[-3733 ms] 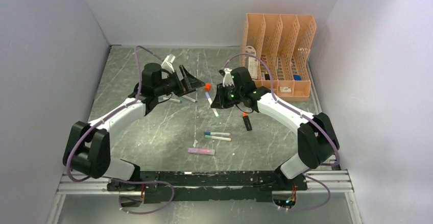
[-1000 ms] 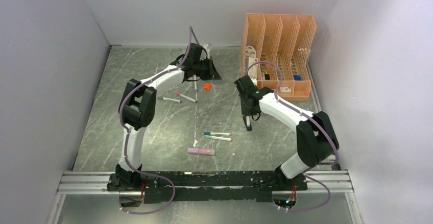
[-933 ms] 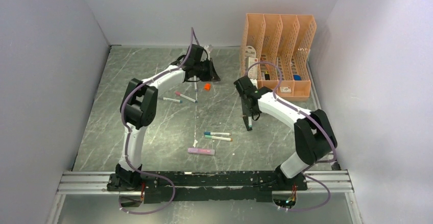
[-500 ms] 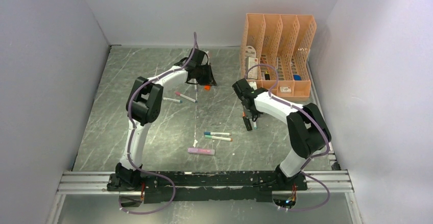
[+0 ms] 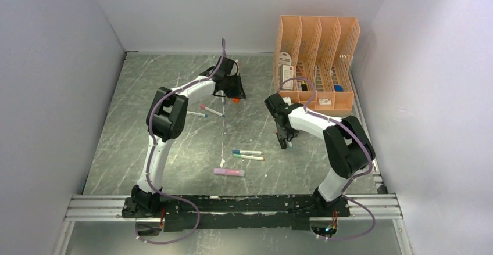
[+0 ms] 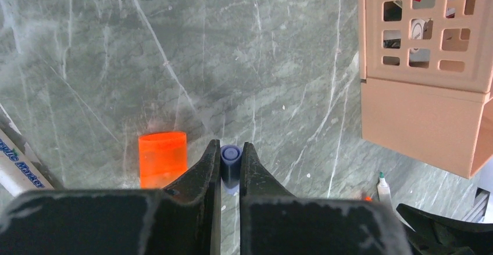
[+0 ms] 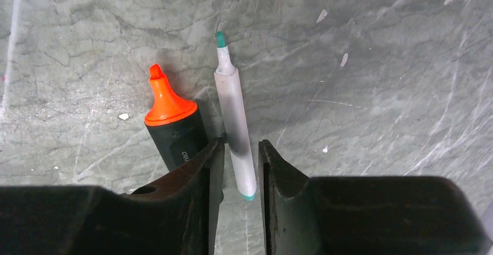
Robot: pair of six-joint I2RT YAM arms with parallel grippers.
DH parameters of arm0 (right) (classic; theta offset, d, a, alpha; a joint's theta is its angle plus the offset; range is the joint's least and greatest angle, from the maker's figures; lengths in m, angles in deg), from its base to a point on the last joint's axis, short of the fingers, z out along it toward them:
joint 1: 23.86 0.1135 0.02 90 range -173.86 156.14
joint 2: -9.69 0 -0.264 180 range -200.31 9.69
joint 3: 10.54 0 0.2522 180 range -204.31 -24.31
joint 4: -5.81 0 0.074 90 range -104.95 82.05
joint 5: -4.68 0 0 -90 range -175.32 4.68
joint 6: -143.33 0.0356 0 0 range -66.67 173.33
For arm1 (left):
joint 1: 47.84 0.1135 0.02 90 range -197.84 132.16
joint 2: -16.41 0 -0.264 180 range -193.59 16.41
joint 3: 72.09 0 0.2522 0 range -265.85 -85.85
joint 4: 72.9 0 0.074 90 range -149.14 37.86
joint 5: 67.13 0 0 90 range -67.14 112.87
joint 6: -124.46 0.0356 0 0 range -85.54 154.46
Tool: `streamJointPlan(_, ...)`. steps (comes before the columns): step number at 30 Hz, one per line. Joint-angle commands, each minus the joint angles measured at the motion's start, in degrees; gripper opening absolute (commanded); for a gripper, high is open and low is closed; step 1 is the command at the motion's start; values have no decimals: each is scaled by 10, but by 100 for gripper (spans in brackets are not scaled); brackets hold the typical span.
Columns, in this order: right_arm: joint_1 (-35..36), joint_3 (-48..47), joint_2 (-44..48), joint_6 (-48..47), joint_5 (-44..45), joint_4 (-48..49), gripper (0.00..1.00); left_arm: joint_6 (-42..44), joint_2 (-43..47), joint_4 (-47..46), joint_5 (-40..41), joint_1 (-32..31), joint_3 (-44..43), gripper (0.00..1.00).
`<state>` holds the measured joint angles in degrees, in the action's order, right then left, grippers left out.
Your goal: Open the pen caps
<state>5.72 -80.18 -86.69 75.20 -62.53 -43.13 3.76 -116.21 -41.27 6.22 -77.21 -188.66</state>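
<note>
Nearest the bases, a pink pen (image 5: 228, 172) and two slim white pens with coloured ends (image 5: 248, 154) lie flat on the grey marbled table (image 5: 174, 144), untouched.

Further out, the right gripper (image 7: 239, 147) sits low over a slim white uncapped pen with a green tip (image 7: 234, 110). Its jaws straddle the barrel's back end, slightly wider than the barrel, so I'd say it isn't squeezing. That pen lies just beside a stubby black highlighter with a bare orange tip (image 7: 172, 121). My guess is finished pens get parked together here.

Further still, the left gripper (image 6: 231, 150) is pinched tight on a small blue-lilac plastic cap (image 6: 231, 161), held end-on just above the table. A loose orange plastic cap (image 6: 163, 158) lies right beside it, so this looks like the drop spot for caps. The peach mesh file organiser (image 6: 421, 86) stands beyond.
</note>
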Motion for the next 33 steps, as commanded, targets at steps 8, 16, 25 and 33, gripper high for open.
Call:
streamJointPlan(8, -3, -10, 33, 2, -7, -15, 29, 3, -16, 14, 23, -3, -28, 33)
streamJointPlan(16, -3, -28, 57, 2, -17, -34, 29, 8, -2, 26, 20, -2, -35, 54)
streamJointPlan(25, 16, -26, 96, -21, -86, -6, 29, 23, 115, 47, 14, -1, 14, 64)
streamJointPlan(33, 124, -38, 58, -63, -158, 51, 30, 38, 297, 54, 32, 6, 182, 99)
